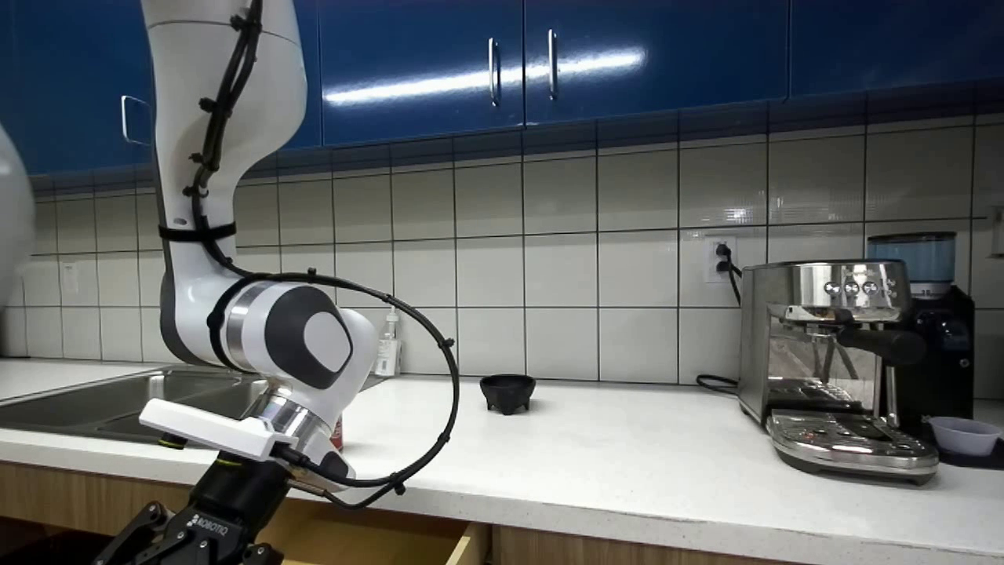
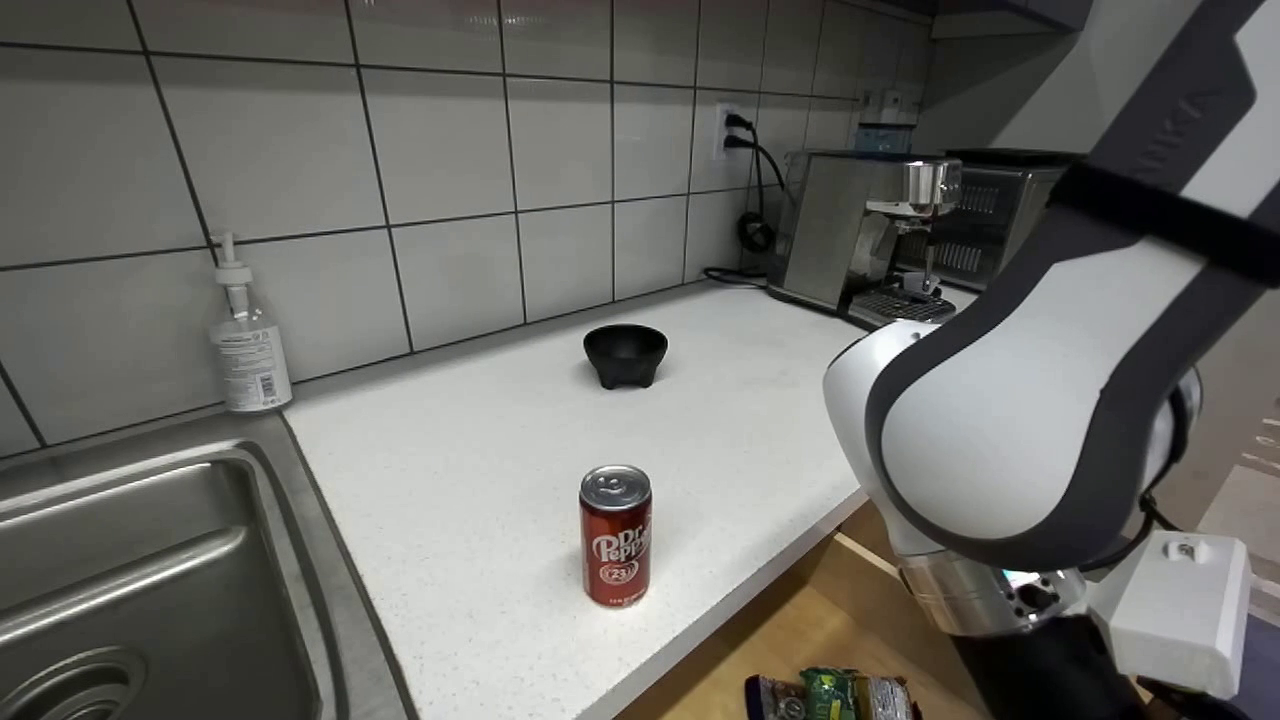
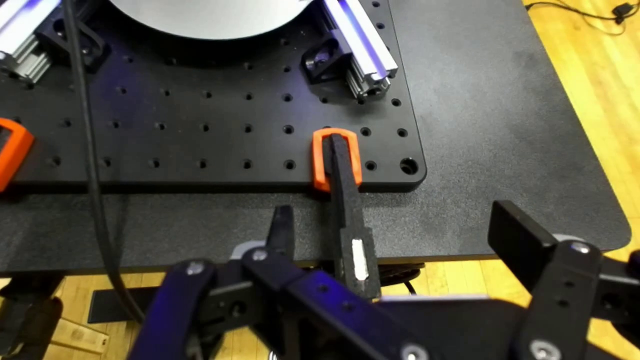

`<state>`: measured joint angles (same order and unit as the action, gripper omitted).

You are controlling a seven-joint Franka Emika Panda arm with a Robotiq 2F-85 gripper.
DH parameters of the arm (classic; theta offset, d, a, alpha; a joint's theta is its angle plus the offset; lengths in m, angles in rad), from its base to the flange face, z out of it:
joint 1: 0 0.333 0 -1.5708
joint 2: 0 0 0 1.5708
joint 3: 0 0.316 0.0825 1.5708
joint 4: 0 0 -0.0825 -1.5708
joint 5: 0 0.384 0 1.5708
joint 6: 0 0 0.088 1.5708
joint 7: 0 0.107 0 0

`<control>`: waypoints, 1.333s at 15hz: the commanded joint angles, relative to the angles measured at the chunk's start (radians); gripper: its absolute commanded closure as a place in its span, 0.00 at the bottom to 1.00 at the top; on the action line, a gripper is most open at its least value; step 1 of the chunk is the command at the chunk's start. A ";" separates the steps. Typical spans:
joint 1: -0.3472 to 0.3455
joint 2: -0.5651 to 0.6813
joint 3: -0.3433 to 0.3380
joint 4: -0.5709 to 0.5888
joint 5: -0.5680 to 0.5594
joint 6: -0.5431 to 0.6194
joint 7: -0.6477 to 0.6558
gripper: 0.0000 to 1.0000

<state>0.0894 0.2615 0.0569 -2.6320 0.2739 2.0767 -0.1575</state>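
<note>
Clamp [image 3: 349, 215]: in the wrist view, orange pad on the perforated plate [image 3: 227, 145] near its corner, dark bar running past the edge of the black table [image 3: 475, 125].
Gripper [image 3: 392, 225]: fingers [image 3: 520, 240] wide apart, the clamp seen between them; whether they touch it cannot be told.
Drawer [image 2: 830, 610]: pulled out below the counter [image 2: 450, 480], beside the arm [image 2: 990, 440].
Packets [image 2: 835, 695]: several, lying in the drawer.
Can [image 2: 616, 540]: red, upright on the counter near its front edge.
Bowl [image 2: 626, 350]: black, footed, farther back, near the tiled wall [image 2: 450, 280].
Soap bottle [image 2: 250, 350]: upright at a back corner of the sink [image 2: 330, 580].
Coffee machine [image 1: 800, 361]: on the counter, apart from the bowl in both exterior views.
</note>
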 commanded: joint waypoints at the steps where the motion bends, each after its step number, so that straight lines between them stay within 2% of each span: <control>1: -0.026 0.016 0.010 0.011 -0.012 0.003 -0.003 0.00; 6: -0.030 0.058 0.007 0.036 -0.031 0.055 -0.013 0.00; 14: -0.034 0.149 0.007 0.074 -0.115 0.205 -0.007 0.00; 20: -0.041 0.152 0.012 0.082 -0.121 0.253 -0.030 0.00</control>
<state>0.0755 0.3857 0.0580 -2.5687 0.1812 2.2641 -0.1576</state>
